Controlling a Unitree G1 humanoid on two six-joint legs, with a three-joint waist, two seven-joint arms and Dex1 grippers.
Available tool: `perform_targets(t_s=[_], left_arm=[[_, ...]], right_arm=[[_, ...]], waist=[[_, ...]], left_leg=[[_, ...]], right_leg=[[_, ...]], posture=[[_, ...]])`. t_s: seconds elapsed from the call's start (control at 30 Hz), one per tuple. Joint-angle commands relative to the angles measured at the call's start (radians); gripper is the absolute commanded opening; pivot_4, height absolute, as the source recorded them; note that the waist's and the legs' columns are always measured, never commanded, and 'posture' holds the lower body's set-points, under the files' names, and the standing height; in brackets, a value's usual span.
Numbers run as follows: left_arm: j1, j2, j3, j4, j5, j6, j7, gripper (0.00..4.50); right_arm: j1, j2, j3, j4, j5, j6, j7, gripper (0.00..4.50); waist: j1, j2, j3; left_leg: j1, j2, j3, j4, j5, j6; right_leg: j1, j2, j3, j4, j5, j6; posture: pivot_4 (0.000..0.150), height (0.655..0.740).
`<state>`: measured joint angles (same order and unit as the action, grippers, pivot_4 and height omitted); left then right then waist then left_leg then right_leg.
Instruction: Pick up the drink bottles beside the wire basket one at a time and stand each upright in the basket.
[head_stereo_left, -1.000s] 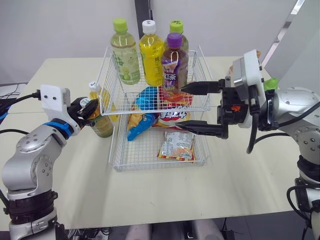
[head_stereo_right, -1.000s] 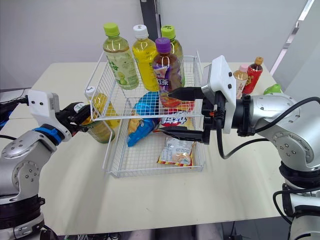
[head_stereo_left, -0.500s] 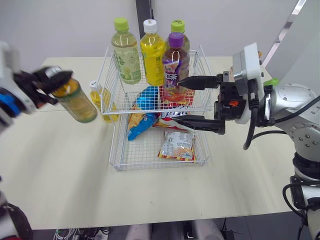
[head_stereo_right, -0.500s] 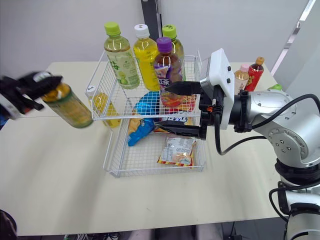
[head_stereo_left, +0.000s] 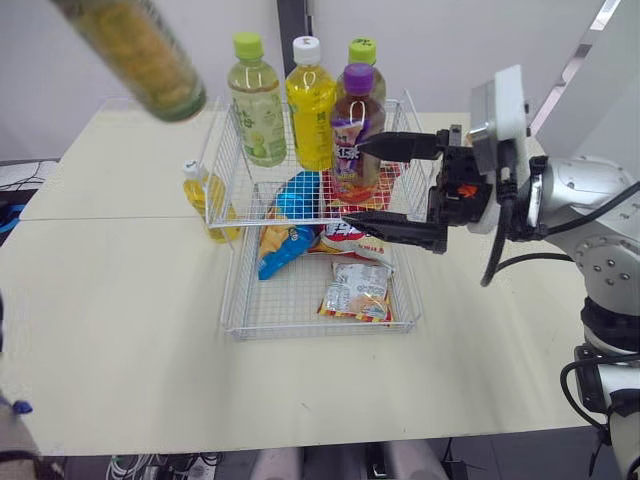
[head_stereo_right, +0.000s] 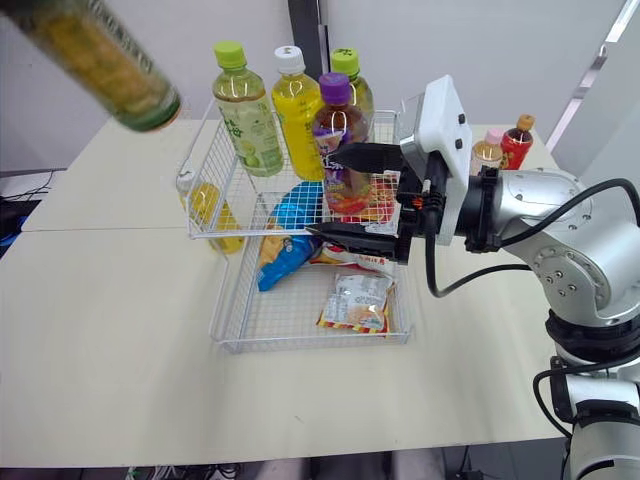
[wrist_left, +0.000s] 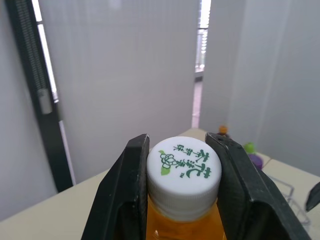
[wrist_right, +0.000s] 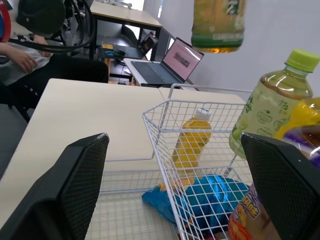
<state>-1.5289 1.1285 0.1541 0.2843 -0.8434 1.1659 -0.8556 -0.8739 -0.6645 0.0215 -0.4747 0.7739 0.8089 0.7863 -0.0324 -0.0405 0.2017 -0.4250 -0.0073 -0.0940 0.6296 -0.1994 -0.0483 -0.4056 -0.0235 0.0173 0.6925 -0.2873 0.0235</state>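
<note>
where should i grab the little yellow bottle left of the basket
By its white cap, coming from above or the robot's left: the bottle stands upright close beside the basket wall, so its right side is blocked.

The wire basket (head_stereo_left: 233, 290) sits toward the tabletop's (head_stereo_left: 120, 330) far edge: four bottles (head_stereo_left: 312, 105) upright in its upper tier, snack packets (head_stereo_left: 355, 292) below, one bottle (head_stereo_left: 205, 203) standing just beside its left side

The white cap (wrist_left: 183, 167) carried green printed characters beside a small flower emblem; the characters could not be read with certainty. In the wire basket (head_stereo_left: 300, 334), the purple-capped bottle (head_stereo_left: 352, 150) and the light-green bottle (head_stereo_left: 258, 120) bore printed labels, illegible. The snack packet (head_stereo_left: 357, 290) on the basket floor was likewise illegible.
</note>
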Motion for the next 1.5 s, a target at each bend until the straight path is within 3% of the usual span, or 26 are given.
perform_targets(t_s=[0.03,0.2,0.33,0.4,1.13,1.17,1.4,1.5], left_arm=[[-0.067,-0.061,-0.093,0.022,0.067,-0.025,-0.069,1.37],[-0.044,-0.183,-0.184,0.024,0.162,-0.104,-0.125,1.37],[0.0,-0.268,-0.187,0.03,0.205,-0.16,-0.12,1.37],[0.025,-0.288,-0.194,0.025,0.225,-0.183,-0.13,1.37],[0.079,-0.431,-0.173,-0.014,0.288,-0.198,-0.105,1.37],[0.082,-0.428,-0.174,-0.021,0.285,-0.194,-0.111,2.09],[0.084,-0.382,-0.143,-0.042,0.276,-0.195,-0.171,4.31],[0.072,-0.34,-0.119,-0.049,0.268,-0.182,-0.196,4.49]], right_arm=[[-0.006,-0.012,-0.02,-0.004,-0.031,-0.027,-0.009,4.5],[0.005,-0.033,-0.02,0.004,-0.076,-0.027,-0.014,4.5],[0.207,-0.17,-0.251,-0.044,-0.015,-0.077,0.114,4.5],[0.237,-0.199,-0.284,-0.052,0.002,-0.085,0.124,4.5],[0.265,-0.257,-0.317,-0.067,0.057,-0.079,0.081,4.5],[0.266,-0.259,-0.318,-0.066,0.057,-0.08,0.083,4.5],[0.254,-0.262,-0.307,-0.074,0.066,-0.072,0.073,4.5],[0.243,-0.263,-0.299,-0.076,0.071,-0.068,0.064,4.5]], waist=[[-0.003,0.001,0.001],[-0.007,0.002,0.001],[-0.006,0.003,0.002],[-0.005,0.004,0.003],[-0.001,0.004,0.003],[-0.001,0.004,0.003],[-0.002,0.005,0.003],[-0.003,0.005,0.003]], left_leg=[[0.0,0.0,0.0,0.0,0.0,0.0],[0.0,0.001,0.0,0.0,0.0,-0.001],[-0.003,0.001,0.0,0.0,0.0,0.0],[-0.006,0.0,0.002,0.0,0.0,0.0],[-0.006,0.0,0.005,0.002,0.0,0.0],[-0.006,0.0,0.005,0.002,0.0,0.0],[-0.005,0.001,0.005,0.002,0.0,0.0],[-0.005,0.001,0.005,0.002,0.0,0.0]], right_leg=[[0.0,0.0,0.0,0.0,0.0,0.0],[-0.002,0.001,0.0,0.004,0.001,-0.002],[-0.005,0.001,0.001,0.002,0.001,-0.004],[-0.006,-0.001,0.001,0.001,0.001,-0.003],[-0.007,-0.001,0.003,0.004,0.001,-0.003],[-0.007,-0.001,0.003,0.004,0.001,-0.003],[-0.007,-0.001,0.003,0.005,0.001,-0.003],[-0.007,-0.001,0.003,0.005,0.001,-0.003]], posture=[[0.15,0.74],[0.15,0.74],[0.15,0.74],[0.15,0.74],[0.15,0.74],[0.15,0.74],[0.15,0.74],[0.15,0.74]])
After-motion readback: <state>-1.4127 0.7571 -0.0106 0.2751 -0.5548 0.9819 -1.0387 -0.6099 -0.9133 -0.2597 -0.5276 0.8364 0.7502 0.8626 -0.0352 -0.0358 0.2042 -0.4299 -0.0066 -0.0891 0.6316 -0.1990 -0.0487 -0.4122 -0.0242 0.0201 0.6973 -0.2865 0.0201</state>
